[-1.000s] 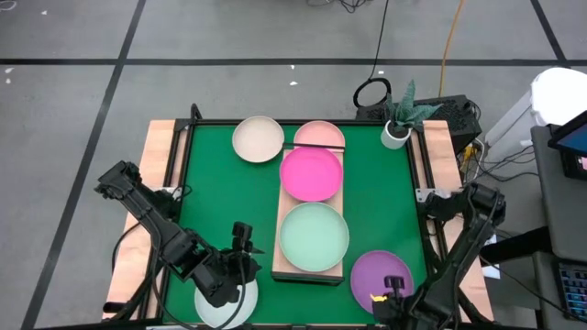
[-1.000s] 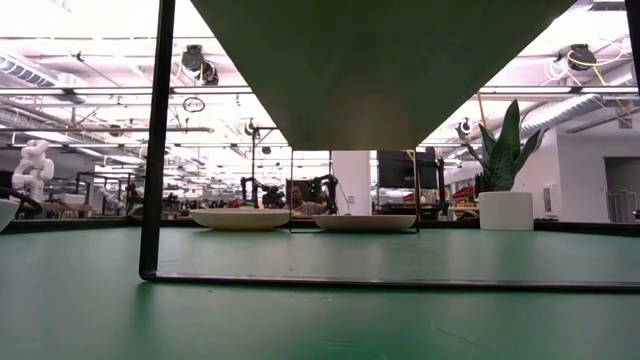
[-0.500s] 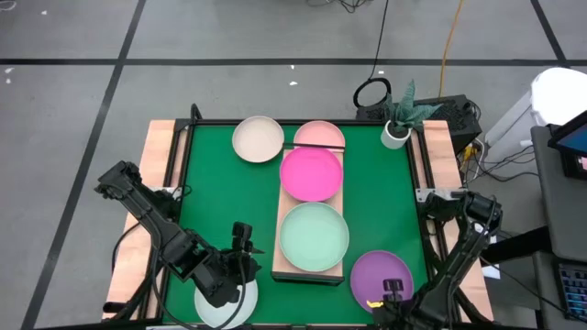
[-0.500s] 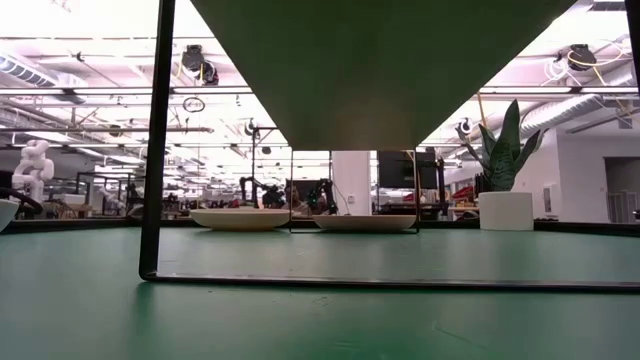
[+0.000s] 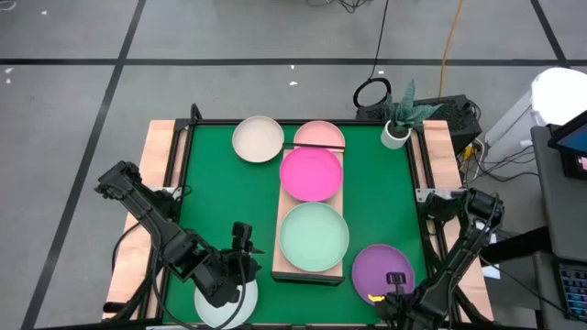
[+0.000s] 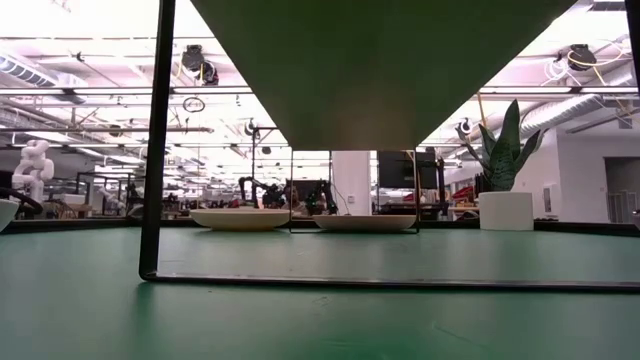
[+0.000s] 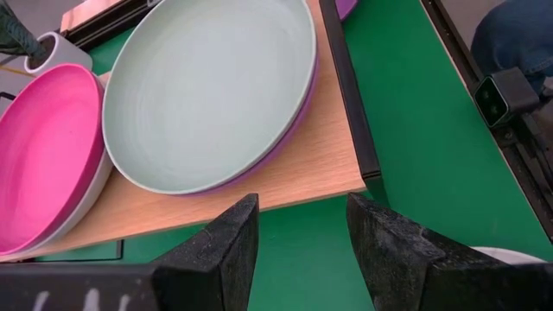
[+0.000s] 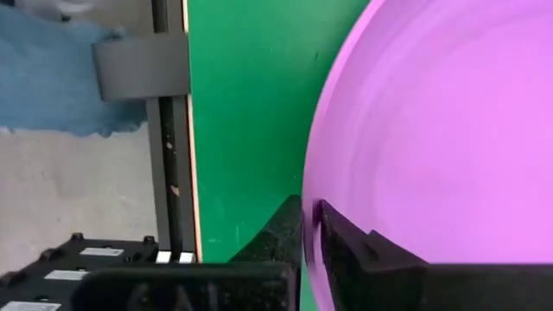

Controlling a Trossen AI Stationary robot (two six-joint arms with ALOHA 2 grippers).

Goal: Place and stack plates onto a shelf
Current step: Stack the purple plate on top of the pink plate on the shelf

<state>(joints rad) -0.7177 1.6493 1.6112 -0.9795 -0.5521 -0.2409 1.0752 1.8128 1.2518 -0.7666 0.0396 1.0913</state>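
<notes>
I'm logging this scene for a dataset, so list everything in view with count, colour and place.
plates: eight seen; cream and pale pink at the far edge, magenta over pale and mint over purple on the shelf, purple near right, pale near left
shelf: one, light wood, middle of the mat
mat: one, green
potted plant: one, white pot, far right corner
left gripper: open, above the pale plate
right gripper: shut on the purple plate's near rim

The left gripper hangs well above the mat at the near left with its fingers spread, while the right gripper pinches the purple plate rim.
</notes>
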